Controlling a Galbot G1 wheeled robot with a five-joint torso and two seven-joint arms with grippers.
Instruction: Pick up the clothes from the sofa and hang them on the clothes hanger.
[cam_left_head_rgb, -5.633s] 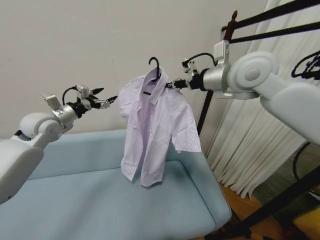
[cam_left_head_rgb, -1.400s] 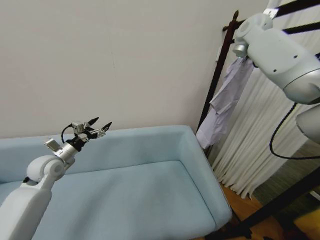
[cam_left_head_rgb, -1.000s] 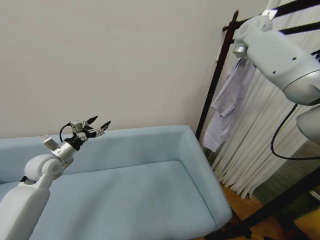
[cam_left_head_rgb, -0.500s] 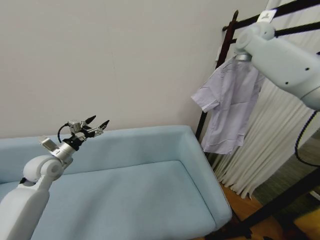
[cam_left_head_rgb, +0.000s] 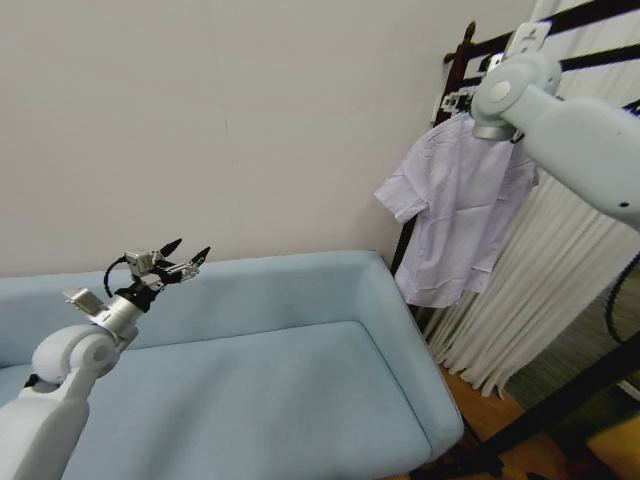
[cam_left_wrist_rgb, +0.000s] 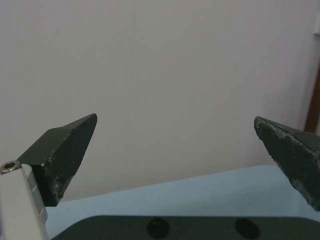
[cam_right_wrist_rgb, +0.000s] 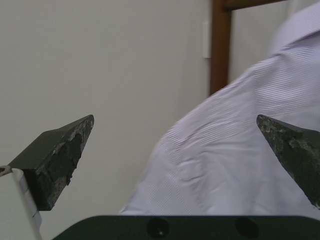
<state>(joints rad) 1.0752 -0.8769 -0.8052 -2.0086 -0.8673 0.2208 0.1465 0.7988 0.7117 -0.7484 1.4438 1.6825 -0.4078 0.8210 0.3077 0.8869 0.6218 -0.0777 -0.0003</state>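
Observation:
A pale lilac short-sleeved shirt (cam_left_head_rgb: 455, 215) hangs high on the dark wooden clothes rack (cam_left_head_rgb: 452, 75) to the right of the sofa, clear of the floor. My right gripper (cam_left_head_rgb: 453, 101) is up at the shirt's collar beside the rack pole. The right wrist view has it (cam_right_wrist_rgb: 175, 125) open, nothing between its fingers, with the shirt's shoulder (cam_right_wrist_rgb: 235, 150) and the pole (cam_right_wrist_rgb: 220, 45) just beyond. My left gripper (cam_left_head_rgb: 176, 258) hovers open above the sofa's backrest at the left, and the left wrist view (cam_left_wrist_rgb: 175, 120) has it facing the bare wall.
The light blue sofa (cam_left_head_rgb: 270, 390) fills the lower left, with no clothes on its seat. White curtains (cam_left_head_rgb: 530, 300) hang behind the rack. Dark rack bars (cam_left_head_rgb: 585, 20) cross the top right, and a dark rack leg (cam_left_head_rgb: 560, 400) slants across the floor at the bottom right.
The shirt, earlier held over the sofa by my right gripper, now hangs on the rack and has swung round. The right gripper has let go. The left arm has sunk a little leftward.

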